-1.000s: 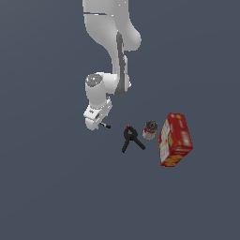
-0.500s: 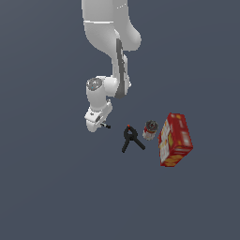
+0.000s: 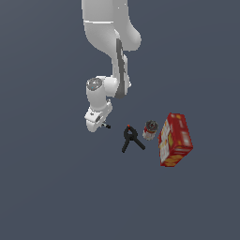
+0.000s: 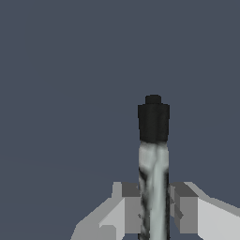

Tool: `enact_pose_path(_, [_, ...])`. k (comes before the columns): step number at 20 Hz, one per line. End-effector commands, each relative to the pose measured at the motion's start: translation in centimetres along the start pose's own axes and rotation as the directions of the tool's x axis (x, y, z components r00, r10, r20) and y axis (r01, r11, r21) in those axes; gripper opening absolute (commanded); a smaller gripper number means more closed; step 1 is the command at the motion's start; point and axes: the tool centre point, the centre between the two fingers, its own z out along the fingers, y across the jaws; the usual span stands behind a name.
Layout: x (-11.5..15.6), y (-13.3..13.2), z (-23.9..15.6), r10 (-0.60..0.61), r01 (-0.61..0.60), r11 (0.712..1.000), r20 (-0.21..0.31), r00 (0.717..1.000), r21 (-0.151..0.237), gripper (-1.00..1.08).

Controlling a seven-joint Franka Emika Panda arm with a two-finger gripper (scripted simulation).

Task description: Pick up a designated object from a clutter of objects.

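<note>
The white robot arm [image 3: 110,47] is reaching down, and its gripper [image 3: 97,123] is sitting low over the grey floor [image 3: 47,187], on the exterior view's left side of the other things. In the wrist view, the gripper's two fingers [image 4: 127,206] are squeezing the thin pen-like stick [image 4: 153,168] from both sides. The stick is pale grey with a black end, and it is poking straight out from between the fingers. In the exterior view only a tiny dark tip of the stick is showing beside the gripper.

The black clamp [image 3: 131,138] is lying near the gripper with its two handles spread apart. The small can [image 3: 150,130] is standing just beside the clamp. The red box [image 3: 175,139] is lying next to the can. The box is showing yellow and white marks, but they are too blurry to read.
</note>
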Motion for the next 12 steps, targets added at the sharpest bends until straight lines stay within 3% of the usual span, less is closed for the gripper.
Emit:
enact_pose_path(1, [0.1,0.0,-0.1,0.000,0.000,1.000,0.000,1.000,0.000,-1.00])
enact_pose_path(12, [2.8,-1.0,-3.1,-0.002,0.002,1.000,0.003,1.000,0.000,-1.00])
